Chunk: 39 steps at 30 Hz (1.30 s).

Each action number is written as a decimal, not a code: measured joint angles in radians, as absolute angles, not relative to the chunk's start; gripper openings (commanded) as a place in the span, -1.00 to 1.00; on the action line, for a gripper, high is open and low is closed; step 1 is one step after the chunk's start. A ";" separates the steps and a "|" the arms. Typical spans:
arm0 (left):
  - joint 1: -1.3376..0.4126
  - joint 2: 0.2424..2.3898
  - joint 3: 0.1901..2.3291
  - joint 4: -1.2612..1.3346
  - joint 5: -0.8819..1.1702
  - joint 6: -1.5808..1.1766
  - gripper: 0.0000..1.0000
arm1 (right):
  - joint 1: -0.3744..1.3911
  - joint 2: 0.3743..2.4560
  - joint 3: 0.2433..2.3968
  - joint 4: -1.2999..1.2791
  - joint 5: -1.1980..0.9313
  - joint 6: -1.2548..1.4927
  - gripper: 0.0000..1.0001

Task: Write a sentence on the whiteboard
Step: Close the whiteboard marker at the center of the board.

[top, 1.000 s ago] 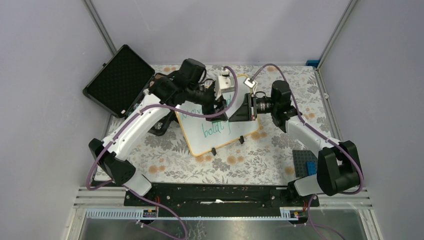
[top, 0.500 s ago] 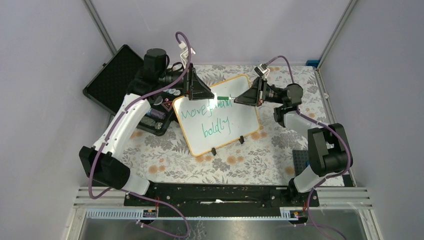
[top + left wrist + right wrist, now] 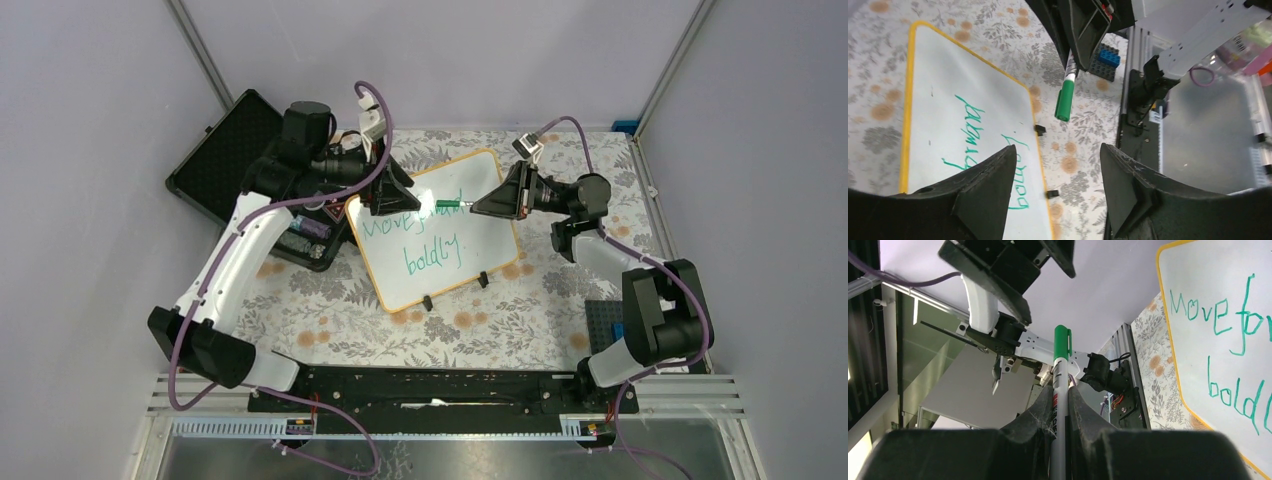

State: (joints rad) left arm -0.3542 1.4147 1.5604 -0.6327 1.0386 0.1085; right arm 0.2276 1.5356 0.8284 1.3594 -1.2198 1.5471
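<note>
The whiteboard (image 3: 485,235) lies tilted on the flowered table, orange-yellow rim all round. The sentence (image 3: 431,254) is in green, in two lines; in the right wrist view "Move for" (image 3: 1215,310) and "bold" show. My right gripper (image 3: 474,207) hovers over the board's upper right, shut on a white marker whose green cap (image 3: 450,205) points left. That cap (image 3: 1061,342) sticks out past the fingers (image 3: 1044,405). My left gripper (image 3: 403,197) hangs open just left of the cap, apart from it. Through its empty jaws I see the marker (image 3: 1065,100) and the board (image 3: 948,95).
A black foam-lined case (image 3: 237,160) stands open at the back left, with a tray of small items (image 3: 310,230) next to the board. A grey baseplate with blue bricks (image 3: 610,325) lies by the right arm's base. Metal frame posts close in the table.
Both arms have risen a little over the board. The left gripper has backed off the marker's capped end and stands wider open; the right still holds the marker.
</note>
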 measured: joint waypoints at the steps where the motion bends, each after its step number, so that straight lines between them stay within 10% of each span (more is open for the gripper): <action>1: -0.361 1.415 1.575 -0.650 1.027 0.143 0.31 | 0.228 1.534 0.826 1.351 -1.220 1.541 -1.00; 39: -0.634 1.430 1.620 -0.823 0.678 0.501 -0.28 | 0.288 1.392 0.819 0.950 -1.221 1.188 -1.00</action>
State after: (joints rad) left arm -0.6342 1.4296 1.6199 -0.8230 0.6777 0.5014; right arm 0.2882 1.3918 0.8192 0.9504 -1.2205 1.1877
